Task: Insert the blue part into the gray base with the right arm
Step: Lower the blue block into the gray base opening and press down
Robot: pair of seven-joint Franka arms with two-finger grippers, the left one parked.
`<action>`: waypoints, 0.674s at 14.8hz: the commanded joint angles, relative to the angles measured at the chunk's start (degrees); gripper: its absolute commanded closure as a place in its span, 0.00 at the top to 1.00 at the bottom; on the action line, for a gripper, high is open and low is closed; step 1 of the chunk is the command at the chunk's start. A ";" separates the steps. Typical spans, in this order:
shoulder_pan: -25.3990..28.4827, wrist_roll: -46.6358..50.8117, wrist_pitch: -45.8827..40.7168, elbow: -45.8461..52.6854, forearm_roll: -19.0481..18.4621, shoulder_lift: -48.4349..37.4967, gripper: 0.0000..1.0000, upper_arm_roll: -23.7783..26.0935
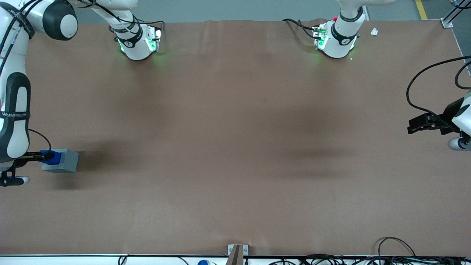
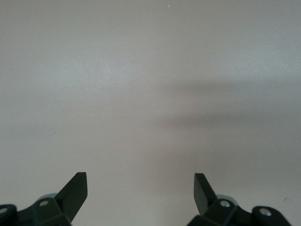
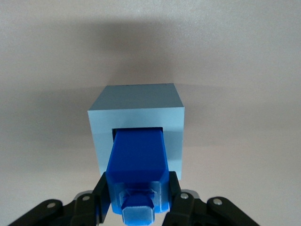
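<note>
The gray base [image 1: 62,161] hangs over the brown table at the working arm's end. In the right wrist view the gray base [image 3: 136,108] shows its square socket. The blue part [image 3: 137,160] stands with its lower end in that socket and its stub end toward the camera. My right gripper [image 3: 137,195] is shut on the blue part, one black finger [image 3: 100,195] on each side. In the front view the gripper [image 1: 43,156] holds the blue part [image 1: 51,156] in the base's socket.
The brown table [image 1: 235,140] spreads wide toward the parked arm's end. Both arm bases [image 1: 138,40] stand at the table's edge farthest from the front camera. Cables [image 1: 390,254] lie along the near edge.
</note>
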 commanded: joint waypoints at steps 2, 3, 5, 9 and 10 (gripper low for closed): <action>-0.15 0.25 -0.26 1.30 -1.34 0.88 1.00 0.42; -0.06 0.33 -0.35 1.38 -1.34 0.79 1.00 0.42; 0.11 0.34 -0.44 1.47 -1.25 0.53 1.00 0.51; 1.69 0.42 -3.15 2.00 -0.81 -1.05 1.00 0.25; 1.87 0.51 -4.99 2.78 -0.63 -1.23 1.00 0.42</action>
